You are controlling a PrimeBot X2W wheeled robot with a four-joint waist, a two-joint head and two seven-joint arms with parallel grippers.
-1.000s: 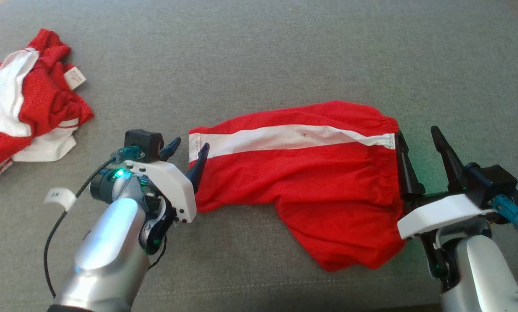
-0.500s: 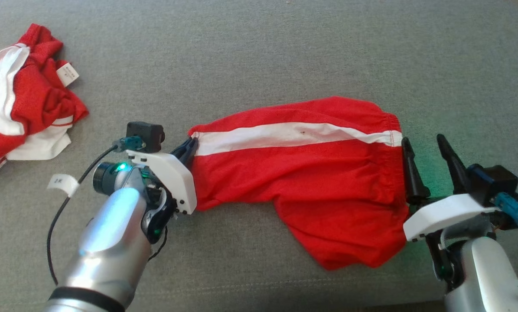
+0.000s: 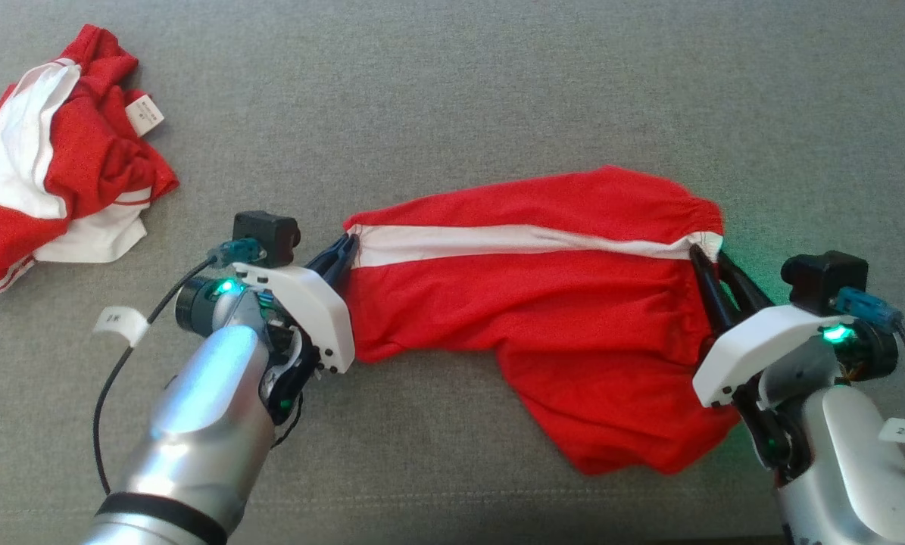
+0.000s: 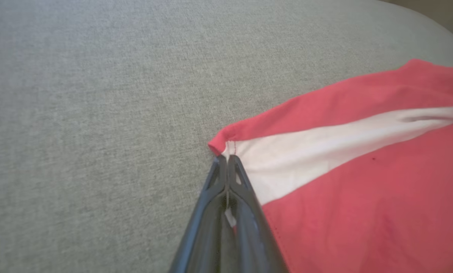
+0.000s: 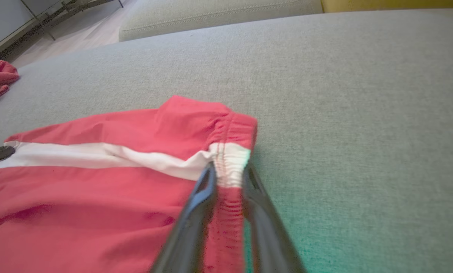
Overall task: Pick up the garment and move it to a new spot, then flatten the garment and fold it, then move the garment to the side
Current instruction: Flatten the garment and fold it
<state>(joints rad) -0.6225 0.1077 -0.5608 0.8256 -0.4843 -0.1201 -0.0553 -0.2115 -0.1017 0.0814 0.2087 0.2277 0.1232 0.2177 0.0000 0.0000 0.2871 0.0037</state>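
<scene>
Lengthwise on the grey cushion (image 3: 452, 91), stretched from one pincer to the other: a red garment (image 3: 558, 303) with a white stripe. Well beyond the left pincer (image 3: 348, 244), apart: a crumpled red-and-white heap (image 3: 58, 174). Clamped on the garment's hem corner, fingers pressed together: the left pincer. Pinching its elastic waistband (right where the stripe ends): the right pincer (image 3: 709, 254).

Soft, even daylight with faint shadows. A green glow tints part of the cushion (image 5: 309, 227); wrist views blur close up.
</scene>
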